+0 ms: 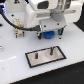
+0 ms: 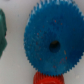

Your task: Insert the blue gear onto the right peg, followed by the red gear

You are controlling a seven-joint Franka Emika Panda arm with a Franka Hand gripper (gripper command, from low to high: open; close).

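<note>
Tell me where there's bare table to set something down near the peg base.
Bare white table lies on the exterior view's left of the peg base, and more on its right. Crowded: behind the base, the gripper hangs over the blue gear; the wrist view shows the red gear right beside it.

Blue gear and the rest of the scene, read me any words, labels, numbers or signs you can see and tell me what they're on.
None: no readable text in either view.
The blue gear shows only plain plastic teeth and a centre hole, the red gear is plain, and the peg plate and the hand carry no legible marking at this blur.
</note>
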